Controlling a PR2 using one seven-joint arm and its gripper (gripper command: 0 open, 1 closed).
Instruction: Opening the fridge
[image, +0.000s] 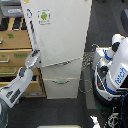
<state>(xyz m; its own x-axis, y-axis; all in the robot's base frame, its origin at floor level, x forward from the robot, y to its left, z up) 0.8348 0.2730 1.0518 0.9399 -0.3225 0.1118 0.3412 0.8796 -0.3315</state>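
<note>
The fridge (62, 35) is tall and off-white and fills the middle of the exterior view. A small green-figure sticker (44, 16) is on its large upper door. Two lower drawers sit below, each with a curved silver handle (62, 63). My arm comes in from the lower left of the view. My gripper (34, 56) is at the left edge of the upper door, near its bottom corner. Its fingers are too small and blurred to show whether they hold the edge. The interior is hidden.
A tan wooden drawer cabinet (12, 47) stands directly to the left of the fridge, behind my arm. A white-and-blue rounded robot (114, 67) stands close on the right, with cables (86, 82) on the dark floor between it and the fridge.
</note>
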